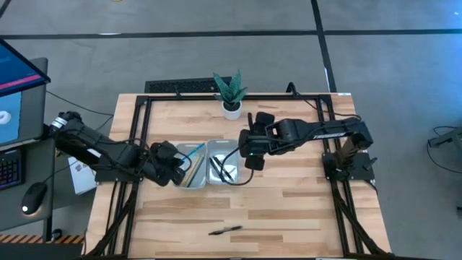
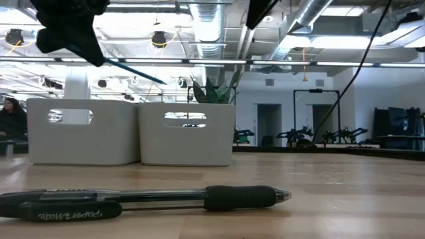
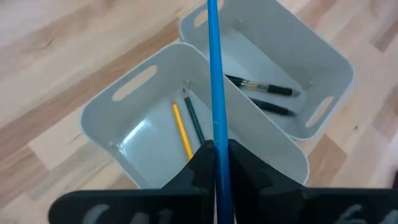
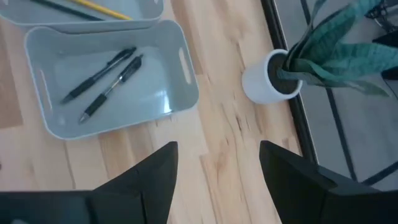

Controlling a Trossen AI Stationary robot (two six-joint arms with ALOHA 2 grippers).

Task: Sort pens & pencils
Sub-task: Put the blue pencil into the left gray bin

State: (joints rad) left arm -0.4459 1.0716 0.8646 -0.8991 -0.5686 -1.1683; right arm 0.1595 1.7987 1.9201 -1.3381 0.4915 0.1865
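The left gripper (image 3: 216,163) is clamping the blue pencil (image 3: 215,74) above the left bin (image 3: 124,118). The right gripper (image 4: 217,168), partly open and empty, is probably hanging beside the right bin (image 4: 186,81).

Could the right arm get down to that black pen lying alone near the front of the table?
Probably yes. The right gripper is open and empty beside the trays, and the lone black pen lies on bare wood with nothing around it, though reach can't be judged for certain.

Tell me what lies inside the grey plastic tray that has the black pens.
Two black pens lie side by side on the floor of the grey plastic tray. Nothing covers them. A third black pen lies outside, on the wooden table.
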